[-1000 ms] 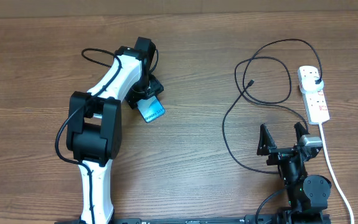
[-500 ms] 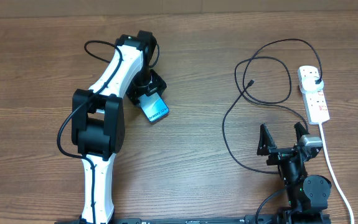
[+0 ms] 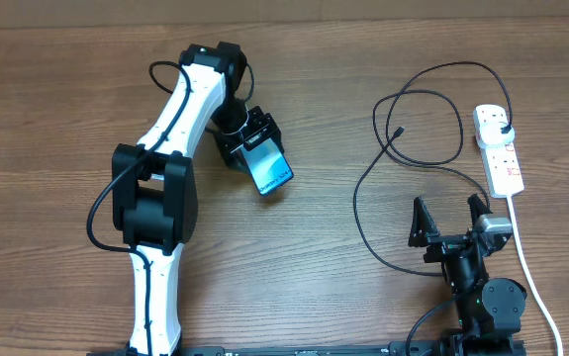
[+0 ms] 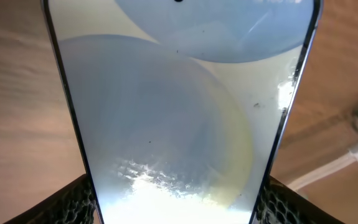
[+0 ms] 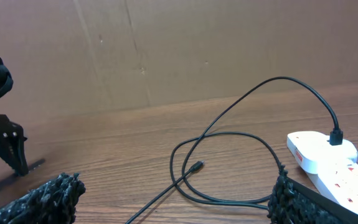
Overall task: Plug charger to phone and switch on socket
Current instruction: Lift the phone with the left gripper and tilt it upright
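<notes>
The phone (image 3: 270,168), its screen glowing cyan-blue, is held by my left gripper (image 3: 252,145) at the table's middle left; the jaws are shut on its near end. In the left wrist view the phone (image 4: 179,112) fills the frame between both pads. The black charger cable (image 3: 403,158) loops on the right, its connector tip (image 3: 399,131) free on the wood and its plug (image 3: 503,127) in the white socket strip (image 3: 498,150). My right gripper (image 3: 450,220) is open and empty near the front edge, below the loop. The tip also shows in the right wrist view (image 5: 197,166).
The strip's thick white cord (image 3: 529,272) runs down the right side past my right arm. A brown cardboard wall (image 5: 179,50) stands behind the table. The strip also shows in the right wrist view (image 5: 328,162).
My left gripper has carried the phone to the right, toward the table's middle. The right arm, cable and strip have not moved.
</notes>
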